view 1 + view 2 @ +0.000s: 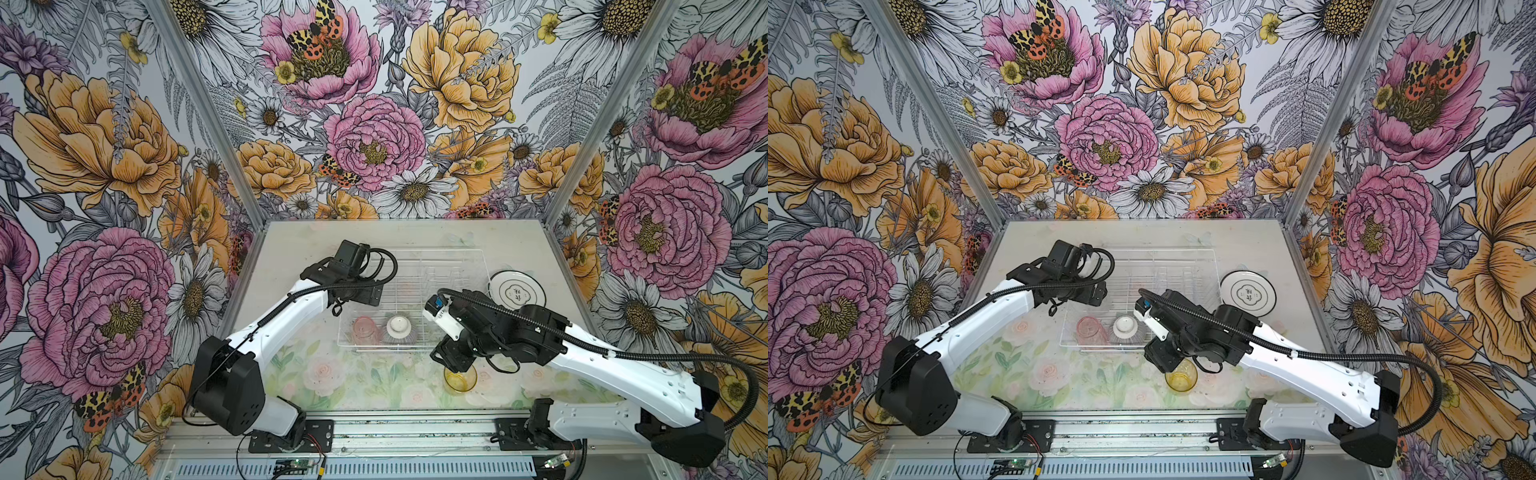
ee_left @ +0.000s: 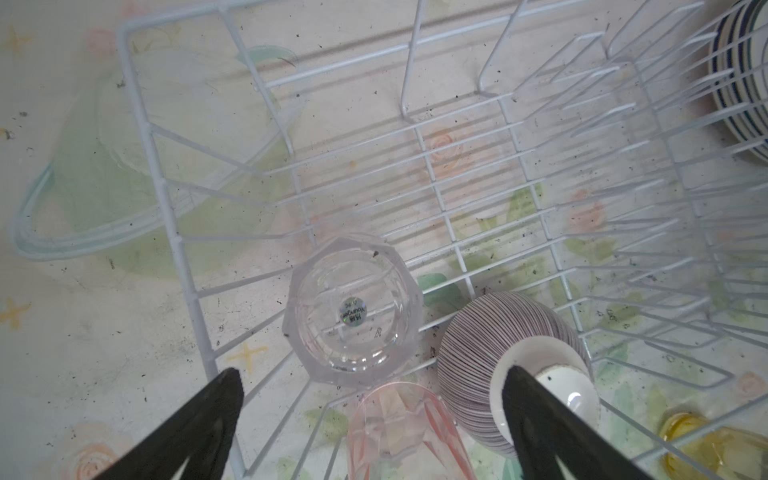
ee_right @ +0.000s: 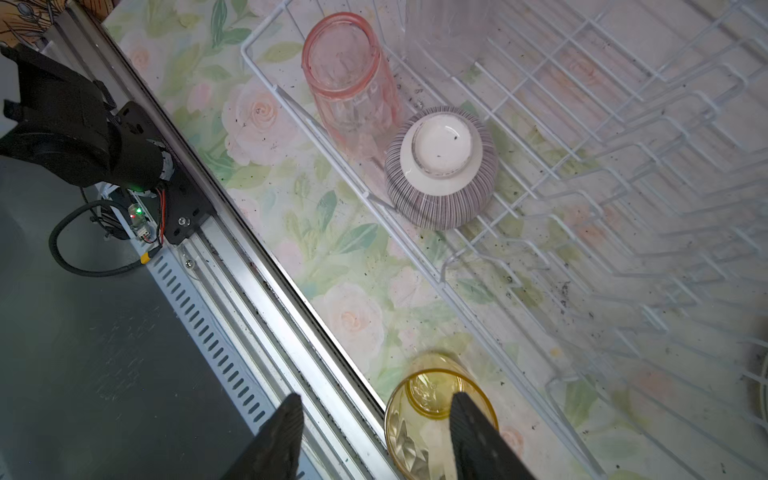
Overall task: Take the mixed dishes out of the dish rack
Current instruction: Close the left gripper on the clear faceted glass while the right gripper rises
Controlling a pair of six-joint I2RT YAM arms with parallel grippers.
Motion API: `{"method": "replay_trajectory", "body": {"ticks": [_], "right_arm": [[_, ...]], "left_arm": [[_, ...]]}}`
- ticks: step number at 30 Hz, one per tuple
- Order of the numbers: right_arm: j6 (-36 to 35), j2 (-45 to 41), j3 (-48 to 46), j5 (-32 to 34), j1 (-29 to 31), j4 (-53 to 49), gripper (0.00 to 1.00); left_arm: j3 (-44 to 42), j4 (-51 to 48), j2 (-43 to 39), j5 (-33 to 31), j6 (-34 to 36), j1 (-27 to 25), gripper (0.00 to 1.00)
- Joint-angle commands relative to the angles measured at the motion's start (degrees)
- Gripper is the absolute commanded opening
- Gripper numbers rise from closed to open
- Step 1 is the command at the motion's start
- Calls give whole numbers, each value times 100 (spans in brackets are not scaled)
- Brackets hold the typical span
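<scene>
One clear tumbler (image 2: 353, 311), one pink tumbler (image 3: 349, 83) and one striped bowl (image 3: 440, 166) sit in the front-left corner of the dish rack (image 2: 168, 208) below the spread left pincer (image 2: 372, 369), and the spread right pincer (image 3: 376, 394) hangs over one amber tumbler (image 1: 460, 380) by the front edge of the surface (image 1: 353, 386), with one plate pile (image 1: 516, 291) at its right edge.

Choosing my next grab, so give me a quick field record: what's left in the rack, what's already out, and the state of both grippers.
in dish rack: pink tumbler, clear tumbler, striped bowl upside down
on table: amber tumbler in front of rack; stack of plates right of rack
left gripper: open, above clear tumbler
right gripper: open, over amber tumbler
</scene>
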Motion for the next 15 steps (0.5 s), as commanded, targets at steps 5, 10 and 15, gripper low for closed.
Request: {"method": "replay_trajectory", "body": {"ticks": [5,10,15], "right_arm": [[-44,-455,-4,461,-135,92,61],[-38,-623,-78,607,-217,120,62],[-37,-690,-171,650,-279,170,62]], "left_arm": [[367,-208,527,-414,164,-62,99],[515,-205,825,-381,208,-56,99],[677,-205,1099,-337,261,-54,98]]}}
